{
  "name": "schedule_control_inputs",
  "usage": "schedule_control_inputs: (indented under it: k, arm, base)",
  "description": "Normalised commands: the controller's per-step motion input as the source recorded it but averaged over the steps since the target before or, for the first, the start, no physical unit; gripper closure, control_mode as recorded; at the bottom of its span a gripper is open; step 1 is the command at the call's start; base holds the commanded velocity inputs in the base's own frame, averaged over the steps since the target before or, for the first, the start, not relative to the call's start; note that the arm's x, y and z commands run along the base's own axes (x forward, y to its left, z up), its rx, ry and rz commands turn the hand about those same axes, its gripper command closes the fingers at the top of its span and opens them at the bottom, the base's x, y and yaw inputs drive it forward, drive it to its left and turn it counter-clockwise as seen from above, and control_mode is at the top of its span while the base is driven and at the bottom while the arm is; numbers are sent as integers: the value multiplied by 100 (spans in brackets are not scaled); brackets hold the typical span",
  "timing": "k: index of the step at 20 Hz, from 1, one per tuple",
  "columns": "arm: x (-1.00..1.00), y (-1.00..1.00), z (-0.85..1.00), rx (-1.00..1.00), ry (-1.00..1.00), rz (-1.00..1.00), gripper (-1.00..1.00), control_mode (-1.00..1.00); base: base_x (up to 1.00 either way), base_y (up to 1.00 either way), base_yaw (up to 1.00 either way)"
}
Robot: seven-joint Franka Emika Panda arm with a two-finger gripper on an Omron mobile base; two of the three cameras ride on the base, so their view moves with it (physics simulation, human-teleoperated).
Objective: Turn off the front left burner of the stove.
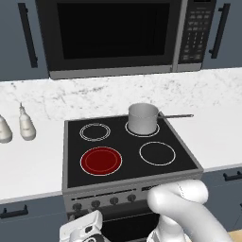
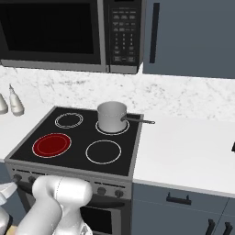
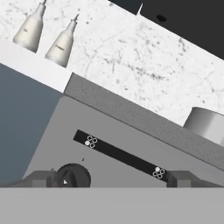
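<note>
The front left burner [image 1: 101, 160] [image 2: 52, 144] glows as a red disc, the widest circle on the black glass stove [image 1: 127, 144] [image 2: 82, 137]. Small dark knobs [image 1: 95, 204] [image 2: 102, 190] line its grey steel front. My hand [image 1: 81, 229] hangs low in front of that panel, at its left end. In the hand view the stove front [image 3: 57, 144] is close and tilted. My gripper [image 3: 110, 179] is open, its tips wide apart. One dark knob [image 3: 72, 176] sits between them, just inside the left fingertip [image 3: 40, 179]. Nothing is gripped.
A steel pot [image 1: 143, 118] [image 2: 112, 116] [image 3: 208, 124] with a long handle stands on the back right circle. Two pale bottles [image 1: 27, 124] [image 2: 16, 104] [image 3: 63, 41] stand on the white counter left of the stove. A black microwave [image 1: 113, 33] [image 2: 59, 32] hangs above.
</note>
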Motion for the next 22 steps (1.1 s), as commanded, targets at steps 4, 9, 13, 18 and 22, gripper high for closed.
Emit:
schedule_control_inputs:
  k: [4, 9, 13, 18, 22]
  arm:
    - [11, -9, -1, 0, -3, 0, -100, -100]
    - [10, 0, -3, 0, 1, 0, -100, -100]
    - [13, 0, -6, 0, 0, 0, -100, -100]
    - [16, 0, -4, 0, 0, 0, -100, -100]
    - [8, 0, -18, 0, 0, 0, -100, -100]
  base:
    - [0, 0, 0]
    - [0, 0, 0]
    - [0, 0, 0]
    - [0, 0, 0]
    - [0, 0, 0]
